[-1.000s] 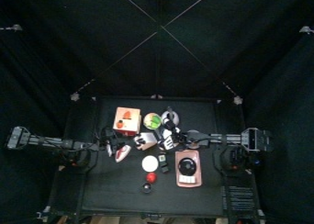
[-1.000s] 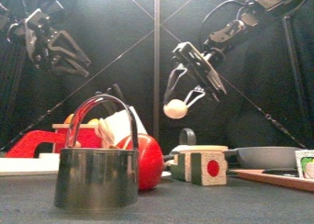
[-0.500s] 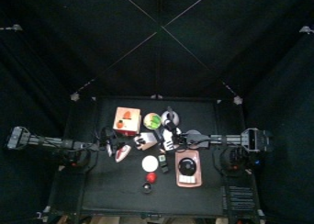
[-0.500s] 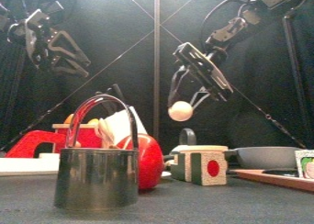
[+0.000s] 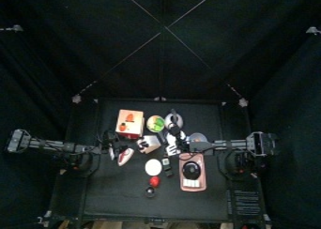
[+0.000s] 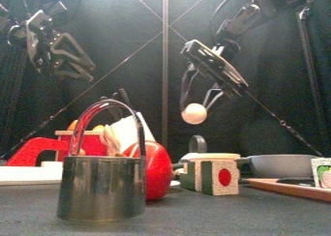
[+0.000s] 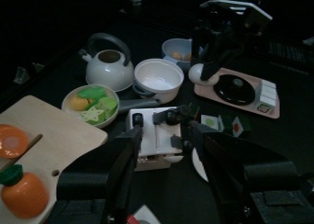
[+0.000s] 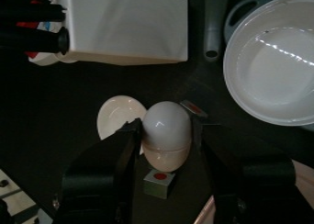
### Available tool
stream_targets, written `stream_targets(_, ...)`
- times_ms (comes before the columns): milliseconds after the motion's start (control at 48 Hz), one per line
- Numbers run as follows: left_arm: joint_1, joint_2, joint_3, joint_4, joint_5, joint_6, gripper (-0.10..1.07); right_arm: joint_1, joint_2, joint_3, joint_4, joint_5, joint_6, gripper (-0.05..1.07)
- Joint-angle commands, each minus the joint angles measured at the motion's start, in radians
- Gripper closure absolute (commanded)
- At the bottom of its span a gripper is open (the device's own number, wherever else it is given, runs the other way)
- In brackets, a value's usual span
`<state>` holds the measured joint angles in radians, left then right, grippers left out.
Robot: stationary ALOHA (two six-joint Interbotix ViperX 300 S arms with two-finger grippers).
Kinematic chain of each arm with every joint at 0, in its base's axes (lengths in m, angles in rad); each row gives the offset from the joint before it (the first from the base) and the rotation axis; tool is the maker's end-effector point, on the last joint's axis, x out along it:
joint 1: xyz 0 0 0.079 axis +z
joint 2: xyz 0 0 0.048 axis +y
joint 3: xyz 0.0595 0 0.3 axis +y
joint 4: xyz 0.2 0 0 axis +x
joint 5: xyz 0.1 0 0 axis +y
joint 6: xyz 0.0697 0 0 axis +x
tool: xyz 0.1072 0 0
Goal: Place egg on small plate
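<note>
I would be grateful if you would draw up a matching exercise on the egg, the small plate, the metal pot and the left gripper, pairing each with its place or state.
Things:
1. egg
2. small plate
3. metal pot
4. left gripper

Places or states:
A. stands at the table's front edge, nearest the front camera
B. open, holding nothing
C. lies flat on the table, showing just behind the egg in the right wrist view
D. held in the air by the right gripper

Pairs: 1-D, 2-C, 3-A, 4-B
</note>
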<state>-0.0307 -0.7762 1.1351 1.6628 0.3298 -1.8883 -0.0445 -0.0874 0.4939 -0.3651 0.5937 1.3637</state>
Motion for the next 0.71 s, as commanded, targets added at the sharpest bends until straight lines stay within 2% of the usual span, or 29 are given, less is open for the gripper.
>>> stream_targets(0,0.003,0.002,-0.014,0.003,0.003,0.0,0.13,0.008,-0.037,-0.025,-0.048,0.035,0.046,0.41)
stream_targets(396,0.003,0.002,-0.012,-0.002,0.003,0.0,0.14,0.049,-0.015,-0.025,-0.198,0.052,0.247,0.41)
stream_targets(688,0.006,0.002,-0.012,-0.002,0.003,0.0,0.14,0.071,0.031,-0.021,-0.244,0.044,0.356,0.41)
